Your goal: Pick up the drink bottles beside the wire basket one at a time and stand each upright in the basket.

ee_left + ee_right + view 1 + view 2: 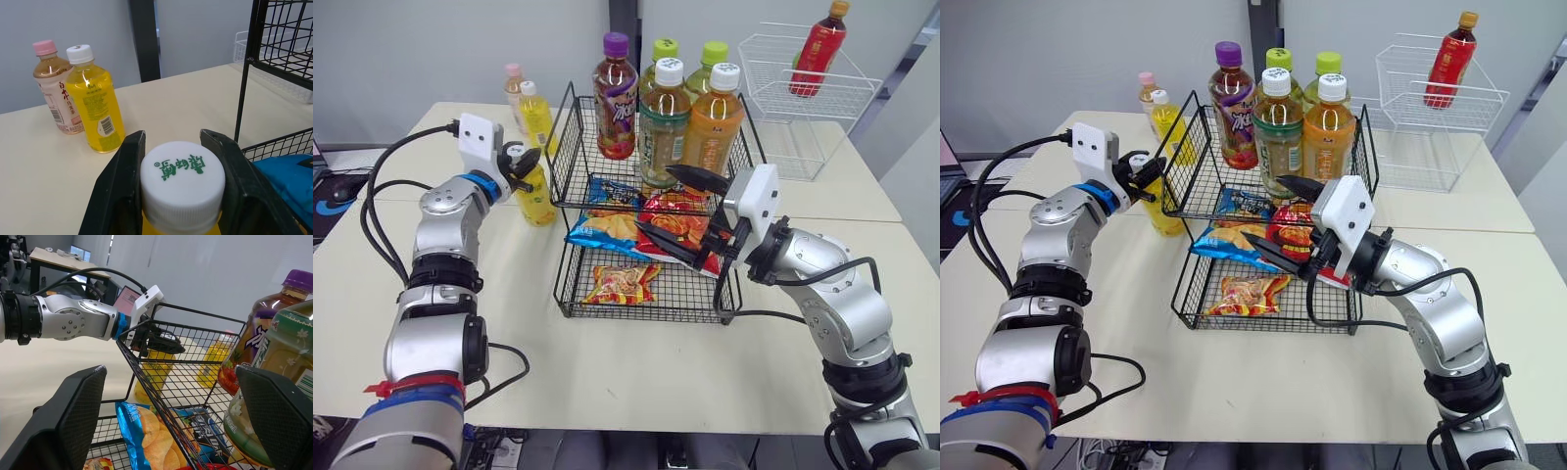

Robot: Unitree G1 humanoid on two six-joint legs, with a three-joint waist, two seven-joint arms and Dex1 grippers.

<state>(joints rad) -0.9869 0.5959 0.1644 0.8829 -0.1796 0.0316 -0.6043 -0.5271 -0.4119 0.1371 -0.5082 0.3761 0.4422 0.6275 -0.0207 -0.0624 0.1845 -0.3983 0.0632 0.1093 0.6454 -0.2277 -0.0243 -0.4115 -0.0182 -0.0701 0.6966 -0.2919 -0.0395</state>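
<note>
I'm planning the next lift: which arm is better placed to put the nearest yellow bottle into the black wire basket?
Left. The left hand grips the yellow bottle by its cap, beside the basket. The right hand hangs open before the snack bags, toward the basket's other side.

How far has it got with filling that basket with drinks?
Five bottles already stand upright in the top tier of the black wire basket. The left claw is closed on the white cap of a yellow drink bottle beside the basket, not yet lifted. A pink-capped bottle and another yellow bottle wait on the table behind. The right claw hangs open, holding nothing.
</note>
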